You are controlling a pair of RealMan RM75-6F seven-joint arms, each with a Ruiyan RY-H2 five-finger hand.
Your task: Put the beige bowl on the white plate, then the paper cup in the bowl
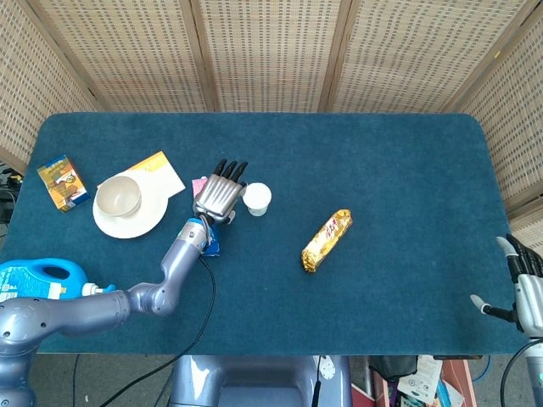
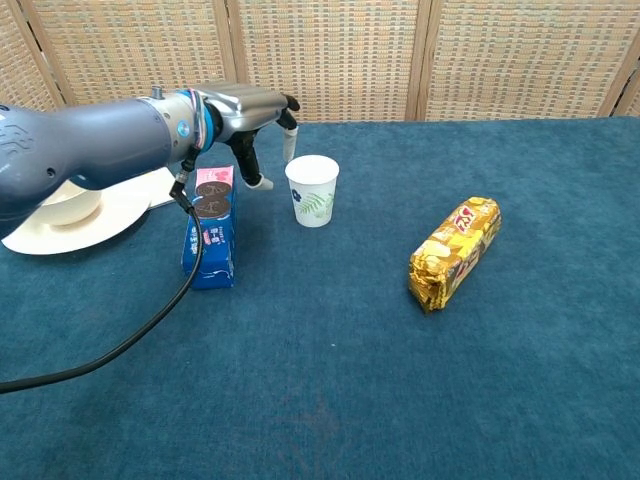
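The bowl (image 1: 117,196) already sits on the plate (image 1: 146,222), well left of the cup (image 1: 256,198), so by my reckoning only the cup step is left. The left hand (image 1: 218,194) hovers just left of the cup above the biscuit box (image 2: 209,240), fingers spread and empty, seemingly lined up to grasp it. Far right of the cup, the right hand (image 1: 527,288) hangs open off the table (image 1: 390,170) edge, idle.

Left hand (image 1: 219,197) open, outstretched
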